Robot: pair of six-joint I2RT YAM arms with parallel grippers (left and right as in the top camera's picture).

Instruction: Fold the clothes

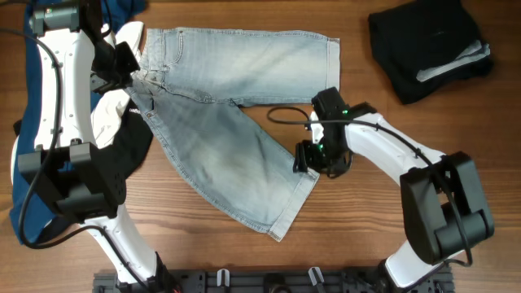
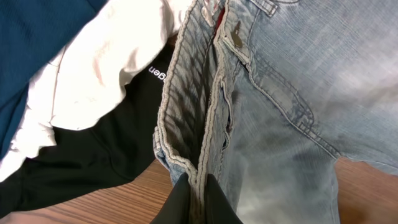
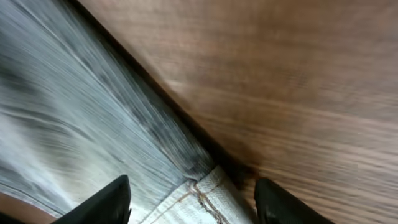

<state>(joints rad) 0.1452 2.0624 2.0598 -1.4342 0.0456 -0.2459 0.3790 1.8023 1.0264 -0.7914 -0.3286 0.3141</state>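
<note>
Right now the left hand (image 1: 124, 63) is pinching the waistband of the jeans (image 1: 220, 122). Its two dark fingers (image 2: 177, 205) are closing tightly on the doubled denim edge, just beside the open fly. From that hand the faded blue jeans are spreading outward across the table (image 1: 350, 244), held up at the waist with the legs splayed apart. One leg is running straight away from the hand along the far side of the table, and the other is angling down toward the right hand (image 1: 308, 159).

The right hand is sitting low at the hem of that angled leg with its fingers (image 3: 115, 199) standing wide apart. The stitched hem corner is lying between them and bare wood is showing just past it. I cannot tell whether either finger is touching the cloth.

Close beside the left hand, other clothes are lying in a heap. A white garment (image 2: 106, 62) is resting right against the waistband, and a navy garment (image 2: 37, 31) is lying beyond it. A black garment (image 2: 93, 168) with white lettering is lying partly under both. Well away from both hands, past the right one, a folded black stack (image 1: 427, 45) is sitting on the table.
</note>
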